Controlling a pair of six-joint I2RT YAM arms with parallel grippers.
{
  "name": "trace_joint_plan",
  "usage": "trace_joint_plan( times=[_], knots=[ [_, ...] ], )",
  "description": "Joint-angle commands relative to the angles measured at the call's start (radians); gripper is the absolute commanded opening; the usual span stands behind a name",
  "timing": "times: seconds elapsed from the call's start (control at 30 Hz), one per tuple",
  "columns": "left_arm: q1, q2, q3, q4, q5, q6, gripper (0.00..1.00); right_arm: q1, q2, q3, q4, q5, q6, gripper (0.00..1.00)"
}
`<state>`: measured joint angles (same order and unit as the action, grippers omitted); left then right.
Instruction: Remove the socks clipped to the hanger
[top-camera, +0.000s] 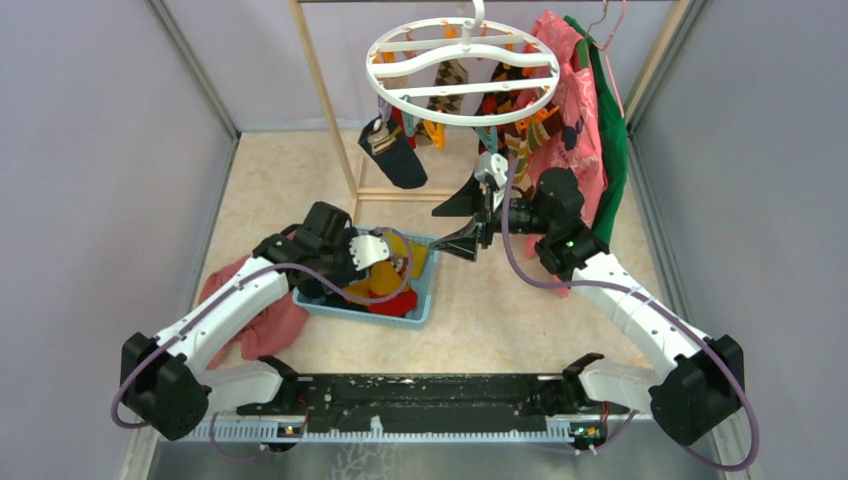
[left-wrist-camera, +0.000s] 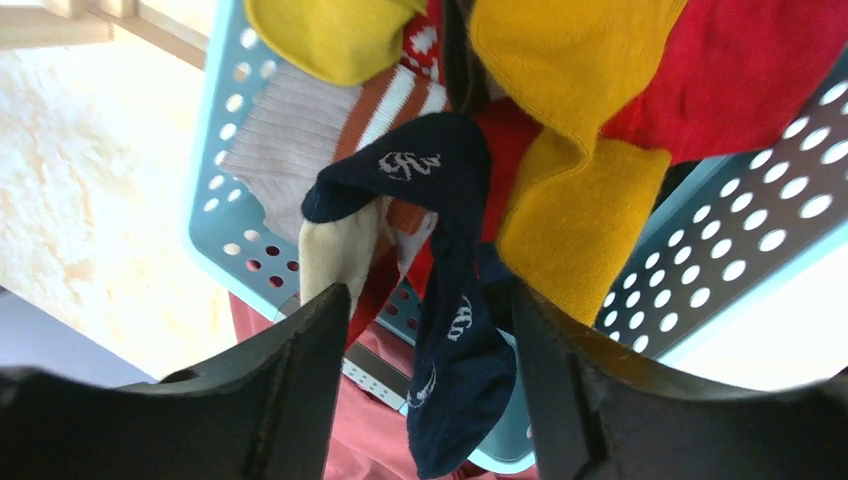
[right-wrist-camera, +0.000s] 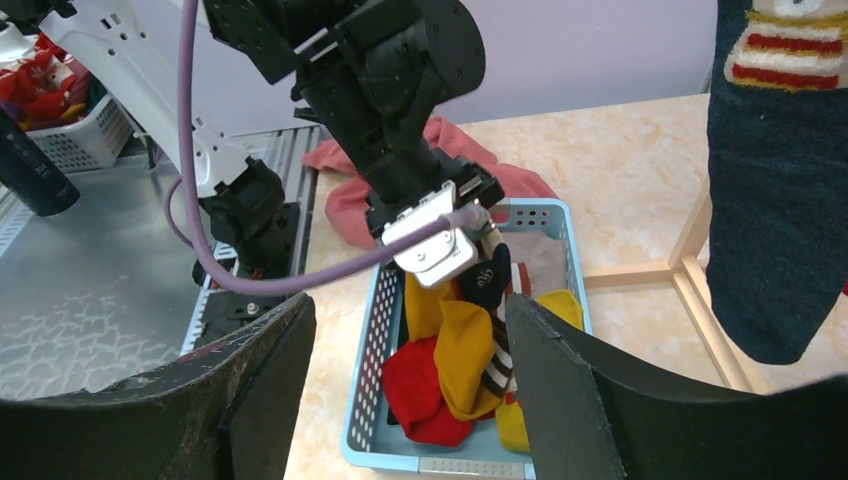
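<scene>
Navy sock (left-wrist-camera: 455, 350) dangles within spread left hand (left-wrist-camera: 428, 300), over basket (left-wrist-camera: 720, 240).

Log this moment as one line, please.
left gripper: open over basket, navy sock between jaws | right gripper: open, empty, near hanger | socks: some clipped on hanger

The right pincer (right-wrist-camera: 410, 305) is seen with its 2 black fingers (right-wrist-camera: 250, 400) spread wide and nothing held between them. Beyond them, a light-blue perforated basket (right-wrist-camera: 565, 225) is set on the beige table (right-wrist-camera: 620, 150), with mustard-yellow and red socks (right-wrist-camera: 455, 350) heaped inside. The left pincer (right-wrist-camera: 478, 265) is lowered over the basket's far end, a dark navy sock (right-wrist-camera: 490, 285) just at its tip. A pinkish-red cloth (right-wrist-camera: 345, 200) is spread behind the basket. At the right edge, a hanging navy sock (right-wrist-camera: 775, 220) with a red-and-white striped band is seen beside a wooden frame (right-wrist-camera: 630, 277).
</scene>
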<state>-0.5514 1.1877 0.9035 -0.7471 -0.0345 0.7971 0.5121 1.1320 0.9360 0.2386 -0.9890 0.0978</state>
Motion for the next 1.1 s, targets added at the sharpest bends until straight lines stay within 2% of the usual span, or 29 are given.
trace_joint_plan(
  times=[0.0, 0.13, 0.33, 0.73, 0.93, 1.07],
  knots=[
    [0.004, -0.068, 0.085, 0.030, 0.109, -0.033, 0.72, -0.007, -0.024, 0.003, 0.029, 0.001, -0.017, 0.70],
    [0.005, -0.118, 0.170, 0.035, 0.189, -0.063, 0.89, -0.008, -0.020, 0.001, 0.030, 0.003, -0.017, 0.71],
    [0.004, -0.145, 0.284, 0.081, 0.252, -0.130, 0.99, -0.007, -0.018, 0.000, 0.031, 0.004, -0.017, 0.71],
    [0.059, -0.057, 0.471, 0.389, 0.266, -0.397, 0.99, -0.007, -0.026, -0.010, 0.031, 0.005, -0.022, 0.71],
    [0.138, 0.012, 0.497, 0.521, 0.353, -0.516, 0.99, -0.008, -0.023, -0.021, 0.060, 0.001, -0.006, 0.71],
    [0.167, 0.076, 0.529, 0.562, 0.400, -0.562, 0.95, -0.007, -0.008, -0.028, 0.100, -0.011, 0.033, 0.71]
  ],
)
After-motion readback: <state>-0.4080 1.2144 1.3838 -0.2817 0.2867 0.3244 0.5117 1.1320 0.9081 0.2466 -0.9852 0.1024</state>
